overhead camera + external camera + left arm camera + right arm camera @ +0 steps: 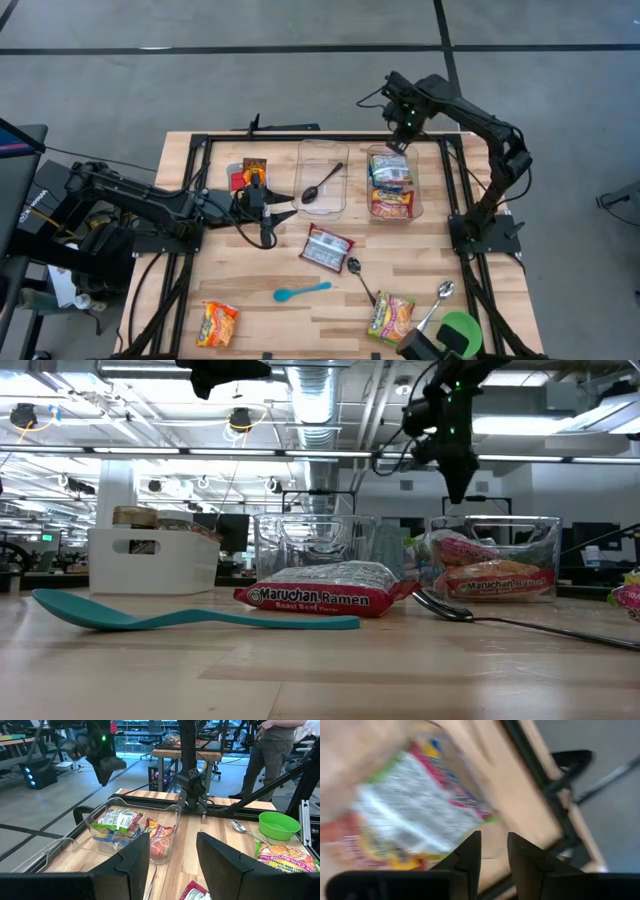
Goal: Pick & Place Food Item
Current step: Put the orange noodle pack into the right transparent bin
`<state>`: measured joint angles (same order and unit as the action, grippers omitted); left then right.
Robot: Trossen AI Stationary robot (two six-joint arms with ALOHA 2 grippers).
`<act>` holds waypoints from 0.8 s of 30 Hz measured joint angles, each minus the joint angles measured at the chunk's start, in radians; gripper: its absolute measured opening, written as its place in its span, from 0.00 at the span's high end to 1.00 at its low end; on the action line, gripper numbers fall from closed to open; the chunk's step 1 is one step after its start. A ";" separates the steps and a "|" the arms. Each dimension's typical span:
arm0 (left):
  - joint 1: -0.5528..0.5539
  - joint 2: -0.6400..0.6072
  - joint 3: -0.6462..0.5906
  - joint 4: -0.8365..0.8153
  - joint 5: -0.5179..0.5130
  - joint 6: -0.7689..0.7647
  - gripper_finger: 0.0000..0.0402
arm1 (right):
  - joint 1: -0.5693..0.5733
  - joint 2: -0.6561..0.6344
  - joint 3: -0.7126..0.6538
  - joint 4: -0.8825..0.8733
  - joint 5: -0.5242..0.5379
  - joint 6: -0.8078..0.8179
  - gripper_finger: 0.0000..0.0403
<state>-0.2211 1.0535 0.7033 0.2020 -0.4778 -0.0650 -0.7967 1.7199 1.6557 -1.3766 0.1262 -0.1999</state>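
Observation:
A clear bin [417, 180] at the table's far right holds several ramen packets [390, 185], which also show in the right wrist view [415, 810]. My right gripper [398, 140] hangs above the bin's far end, pointing down, fingers a little apart and empty [494, 842]. A red and silver ramen packet [327, 248] lies flat on the table near the middle. My left gripper [290, 213] is left of it, above the table, open and empty [172, 840], pointing toward the table's right edge.
A second clear bin [322, 150] holds a black spoon [322, 183]. A white bin [232, 172] stands at the far left. A teal spoon [302, 291], two metal spoons [358, 275] [437, 300], two more packets [217, 323] [390, 315] and a green bowl [460, 330] lie nearer.

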 joint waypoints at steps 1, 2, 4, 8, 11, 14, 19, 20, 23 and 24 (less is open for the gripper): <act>0.000 0.000 0.000 0.000 0.000 0.000 0.60 | 0.002 -0.003 0.015 -0.009 -0.043 0.011 0.81; 0.000 0.000 0.000 0.000 0.000 0.000 0.60 | 0.005 -0.007 0.025 -0.012 -0.085 0.023 0.83; 0.000 0.000 0.000 0.000 0.000 -0.001 0.60 | 0.008 -0.024 0.035 -0.006 -0.144 0.042 0.89; 0.000 0.000 0.000 0.001 0.000 -0.003 0.60 | 0.023 -0.066 0.037 0.027 -0.203 0.088 0.99; 0.000 0.000 0.000 0.002 0.000 -0.003 0.60 | 0.045 -0.096 0.037 0.056 -0.211 0.139 0.97; 0.000 0.000 0.000 0.013 0.000 -0.003 0.60 | 0.079 -0.129 0.037 0.084 -0.213 0.162 0.98; 0.000 0.000 0.000 0.044 0.000 -0.061 0.60 | 0.165 -0.171 0.037 0.106 -0.235 0.209 0.99; 0.000 0.000 0.000 0.046 0.000 -0.086 0.60 | 0.186 -0.179 0.037 0.106 -0.235 0.219 0.99; 0.000 0.000 0.000 0.047 0.000 -0.132 0.60 | 0.248 -0.204 0.037 0.104 -0.235 0.246 1.00; 0.000 0.000 0.000 0.047 0.000 -0.134 0.60 | 0.271 -0.213 0.037 0.102 -0.235 0.258 1.00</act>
<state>-0.2211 1.0536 0.7036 0.2489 -0.4778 -0.1990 -0.5261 1.5065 1.6932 -1.2743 -0.1085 0.0579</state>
